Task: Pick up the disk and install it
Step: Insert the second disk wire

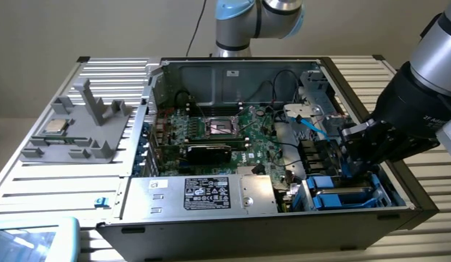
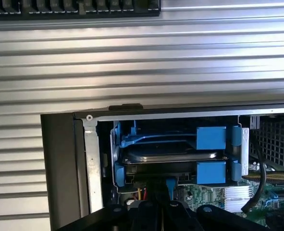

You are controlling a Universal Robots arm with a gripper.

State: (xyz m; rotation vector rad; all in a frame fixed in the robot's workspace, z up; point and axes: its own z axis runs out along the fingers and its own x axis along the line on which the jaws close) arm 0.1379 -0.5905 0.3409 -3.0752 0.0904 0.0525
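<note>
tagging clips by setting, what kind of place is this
Likely a robotics lab bench for computer assembly: an open desktop PC case lies on a slatted metal table, with a grey parts fixture beside it and a blue-framed disk in its bay.

An open computer case (image 1: pixel 233 71) lies on a ribbed metal table (image 1: pixel 58 188), with its green circuit board (image 1: pixel 233 134) and a big silver box (image 1: pixel 203 194) with a black-and-white sticker showing inside. The gripper (image 1: pixel 356 164), jaws shut, hangs low over the case's corner at the exterior view's right, just above the blue-framed disk (image 1: pixel 342 196) sitting in its bay. On the table at the exterior view's left stands a grey holder (image 1: pixel 83 128) with a small square chip (image 1: pixel 54 126) on it
</note>
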